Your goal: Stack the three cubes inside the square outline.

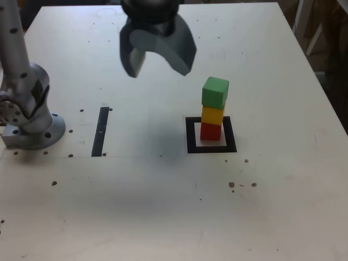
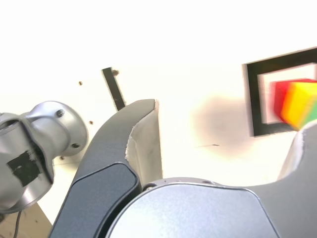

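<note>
Pincer: the gripper (image 1: 159, 61) is hanging above the table (image 1: 283, 179) with its jaws spread wide, gripping nothing.
Stack: the red cube (image 1: 211, 131) is sitting inside the square outline (image 1: 190, 136), carrying the yellow cube (image 1: 212, 115) and the green cube (image 1: 215, 91); all are standing apart from the pincer, below it.
Exterior view only: the whole tower is showing, the green cube slightly skewed.
Wrist view only: the tower is appearing blurred and cropped at the right edge; the black strip (image 2: 114, 88) is lying beyond one finger (image 2: 143, 134).

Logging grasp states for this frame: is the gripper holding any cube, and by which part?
Nothing is held. The grey gripper hangs with its jaws open and empty, apart from the small green cube topping the stack.
</note>
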